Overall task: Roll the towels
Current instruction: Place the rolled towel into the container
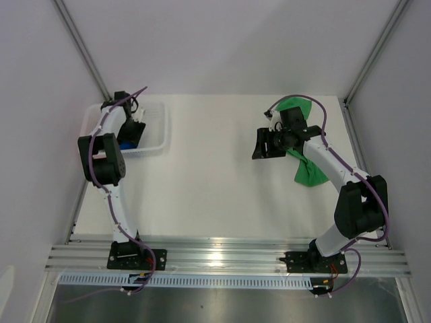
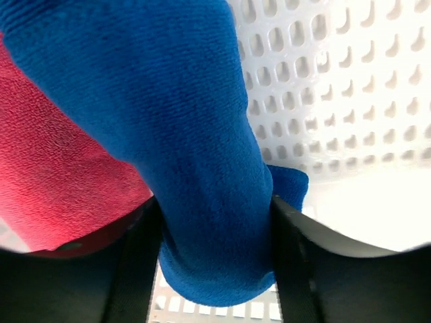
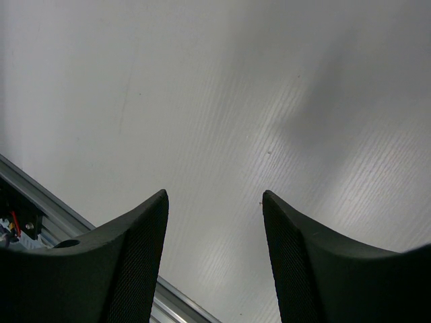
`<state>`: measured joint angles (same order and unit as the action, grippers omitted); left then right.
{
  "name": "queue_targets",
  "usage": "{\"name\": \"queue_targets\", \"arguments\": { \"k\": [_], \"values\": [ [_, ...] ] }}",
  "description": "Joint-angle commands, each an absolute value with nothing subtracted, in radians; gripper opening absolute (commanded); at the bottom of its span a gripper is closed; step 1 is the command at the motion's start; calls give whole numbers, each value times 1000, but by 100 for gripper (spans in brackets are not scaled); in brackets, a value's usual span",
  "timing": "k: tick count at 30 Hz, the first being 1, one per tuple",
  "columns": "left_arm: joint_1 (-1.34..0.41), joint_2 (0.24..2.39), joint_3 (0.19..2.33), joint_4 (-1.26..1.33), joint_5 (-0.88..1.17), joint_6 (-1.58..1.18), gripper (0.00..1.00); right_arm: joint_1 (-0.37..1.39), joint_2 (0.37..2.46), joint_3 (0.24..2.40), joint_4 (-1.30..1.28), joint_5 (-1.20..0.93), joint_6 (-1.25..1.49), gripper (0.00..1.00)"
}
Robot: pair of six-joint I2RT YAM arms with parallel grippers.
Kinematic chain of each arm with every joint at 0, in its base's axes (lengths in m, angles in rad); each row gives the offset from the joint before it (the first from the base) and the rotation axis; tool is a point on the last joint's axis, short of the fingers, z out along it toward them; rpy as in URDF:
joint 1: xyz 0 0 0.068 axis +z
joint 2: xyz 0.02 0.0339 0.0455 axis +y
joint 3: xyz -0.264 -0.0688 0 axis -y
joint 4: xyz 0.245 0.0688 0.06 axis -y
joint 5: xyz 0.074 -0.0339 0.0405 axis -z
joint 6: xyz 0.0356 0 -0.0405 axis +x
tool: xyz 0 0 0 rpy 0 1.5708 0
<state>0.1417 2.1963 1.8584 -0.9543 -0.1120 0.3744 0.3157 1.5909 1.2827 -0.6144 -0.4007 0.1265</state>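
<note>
white table (image 1: 215, 182): basket (image 1: 163, 128), green towel (image 1: 310, 172)

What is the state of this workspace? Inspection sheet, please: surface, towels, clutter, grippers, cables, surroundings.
Surface: white table, flat.
Job's things: blue towel and, touching it, pink-red towel in the white mesh basket at far left; green towel crumpled on the table at right, partly under the right arm.
Clutter: nothing seen.
Grippers: left gripper inside the basket, closing on the blue towel; right gripper open and empty above the table.
Cables: purple cables run along both arms.
Surroundings: white walls; aluminium rail at the near edge.
</note>
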Motion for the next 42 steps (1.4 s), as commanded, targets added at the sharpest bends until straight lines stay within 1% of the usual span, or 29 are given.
{"name": "queue_targets", "arguments": {
  "k": [1, 3, 5, 7, 19, 22, 23, 25, 26, 27, 31, 32, 42],
  "values": [
    [127, 2181, 1842, -930, -218, 451, 60, 310, 1575, 1292, -588, -416, 118, 61],
    [124, 2186, 1832, -907, -259, 472, 58, 307, 1575, 1293, -584, -417, 120, 61],
    [121, 2191, 1821, -885, -282, 497, 51, 307, 1572, 1293, -583, -419, 120, 61],
    [123, 2194, 1812, -856, -316, 515, 50, 305, 1572, 1289, -581, -419, 120, 61],
    [87, 2140, 1709, -644, -462, 667, 50, 302, 1575, 1284, -571, -426, 121, 61],
    [72, 2143, 1707, -699, -418, 637, 51, 304, 1580, 1284, -572, -430, 121, 61],
    [72, 2143, 1709, -727, -337, 624, 52, 302, 1578, 1284, -572, -428, 120, 61],
    [69, 2143, 1715, -773, -261, 577, 56, 299, 1577, 1281, -572, -428, 118, 61],
    [71, 2149, 1724, -817, -235, 562, 58, 301, 1577, 1281, -572, -426, 118, 61],
    [71, 2151, 1729, -830, -212, 530, 63, 298, 1577, 1281, -575, -426, 118, 61],
    [87, 2158, 1756, -876, -166, 497, 69, 295, 1580, 1281, -575, -433, 115, 61],
    [97, 2164, 1790, -906, -155, 491, 73, 295, 1578, 1281, -574, -433, 117, 61],
    [106, 2149, 1870, -907, -133, 425, 78, 293, 1568, 1253, -572, -436, 120, 61]
  ]
}}
